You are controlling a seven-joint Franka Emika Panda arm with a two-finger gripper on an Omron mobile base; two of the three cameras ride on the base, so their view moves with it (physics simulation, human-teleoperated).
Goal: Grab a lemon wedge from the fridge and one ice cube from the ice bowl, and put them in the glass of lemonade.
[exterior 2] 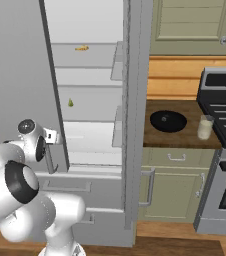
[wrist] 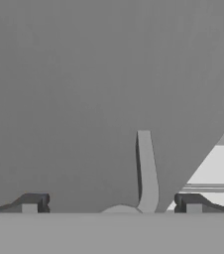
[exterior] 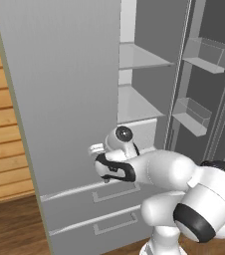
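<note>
The robot's two-finger gripper [wrist: 111, 204] had its small dark fingers spread wide, holding nothing, close to the tall light-grey fridge [exterior 2: 15, 60]. The tiny yellow-green lemon wedge [exterior 2: 70, 103] sat on a pale shelf [exterior 2: 87, 116] inside. The round black ice bowl [exterior 2: 168, 120] and the small clear glass of lemonade [exterior 2: 205, 127] stood on the brown wooden counter [exterior 2: 185, 137].

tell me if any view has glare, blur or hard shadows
No glare or blur in any view. The left base view shows the fridge in flat, even grey; the right base view gives the ice bowl no hard shadow; the hand view is flat grey door.
</note>
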